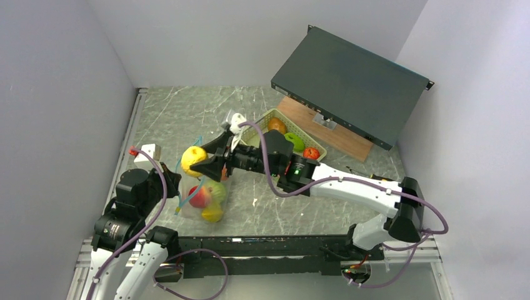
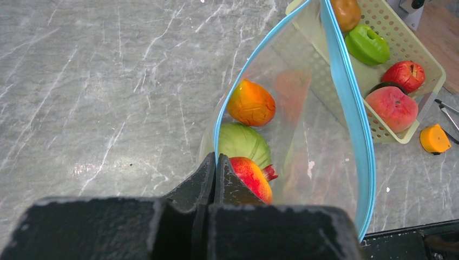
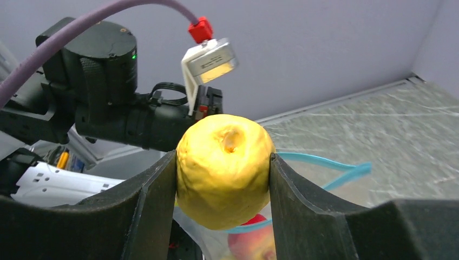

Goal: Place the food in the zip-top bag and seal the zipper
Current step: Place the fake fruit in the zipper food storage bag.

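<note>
The clear zip-top bag [image 1: 201, 203] stands open at the front left of the table, with red, green and yellow toy fruits in it. My left gripper [image 2: 216, 160] is shut on the bag's teal-blue zipper strip [image 2: 346, 92] at the mouth's near corner. Inside I see an orange fruit [image 2: 250, 103], a green one [image 2: 242, 142] and a red one [image 2: 250, 177]. My right gripper [image 3: 223, 179] is shut on a yellow toy fruit [image 3: 224, 169] and holds it over the open mouth; it also shows in the top view [image 1: 193, 160]. A small yellow slider tab shows at the strip's near end.
A pale green slatted basket [image 1: 262, 123] behind the bag holds brown [image 2: 346, 12], green [image 2: 367, 44], red [image 2: 403, 75] and peach [image 2: 393, 107] fruits. A flat orange piece [image 2: 434, 138] lies next to it. A tilted dark box [image 1: 350, 82] stands on a wooden board at the back right.
</note>
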Available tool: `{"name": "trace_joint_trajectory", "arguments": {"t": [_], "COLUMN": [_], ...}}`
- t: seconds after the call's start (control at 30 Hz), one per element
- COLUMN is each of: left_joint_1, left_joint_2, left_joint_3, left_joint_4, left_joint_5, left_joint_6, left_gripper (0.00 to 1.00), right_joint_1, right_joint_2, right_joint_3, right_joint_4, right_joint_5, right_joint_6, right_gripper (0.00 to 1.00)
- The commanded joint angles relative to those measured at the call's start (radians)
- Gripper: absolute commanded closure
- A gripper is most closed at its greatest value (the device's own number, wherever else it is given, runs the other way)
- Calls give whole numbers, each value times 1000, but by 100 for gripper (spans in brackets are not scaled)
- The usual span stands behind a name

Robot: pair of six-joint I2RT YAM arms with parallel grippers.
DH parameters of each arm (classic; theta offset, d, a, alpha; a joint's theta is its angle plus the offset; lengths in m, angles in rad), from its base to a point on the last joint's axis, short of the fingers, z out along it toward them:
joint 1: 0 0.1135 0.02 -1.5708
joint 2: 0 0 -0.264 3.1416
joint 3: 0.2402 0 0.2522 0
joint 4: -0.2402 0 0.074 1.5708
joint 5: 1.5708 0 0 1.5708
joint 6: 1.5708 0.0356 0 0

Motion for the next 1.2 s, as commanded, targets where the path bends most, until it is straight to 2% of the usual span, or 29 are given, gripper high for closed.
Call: {"name": "trace_joint_trajectory", "arguments": {"t": [0.0, 0.23, 0.47, 0.53, 0.57, 0.7, 0.8, 0.9, 1.07, 1.17], "left_joint_1": [-2, -5, -5, -5, -5, -5, -5, -5, -5, -5], "left_joint_2": [-17, -22, -21, -20, -18, -10, -6, -7, -9, -8], "left_joint_3": [-1, -2, -1, -1, -1, 1, 1, 1, 1, 1], "left_joint_4": [33, 32, 31, 32, 33, 32, 31, 31, 31, 31], "left_joint_5": [-11, -12, -12, -12, -9, -8, -8, -10, -13, -12], "left_joint_6": [-17, -17, -18, -18, -16, -14, -13, -14, -15, -16], "left_gripper": [100, 100, 100, 100, 100, 100, 100, 100, 100, 100], "right_joint_1": [31, 44, 62, 71, 75, 88, 97, 99, 109, 112], "right_joint_2": [54, 134, 169, 173, 175, 185, 197, 210, 233, 226], "right_joint_3": [61, 42, 56, 61, 65, 67, 80, 101, 151, 153], "right_joint_4": [135, 166, 52, 17, -1, -31, -56, -86, -151, -161], "right_joint_5": [-51, 20, 183, 223, 240, 309, 368, 401, 454, 472], "right_joint_6": [-81, -199, -352, -386, -402, -429, -424, -414, -419, -424], "right_gripper": [100, 100, 100, 97, 94, 56, 36, 26, 18, 17]}}
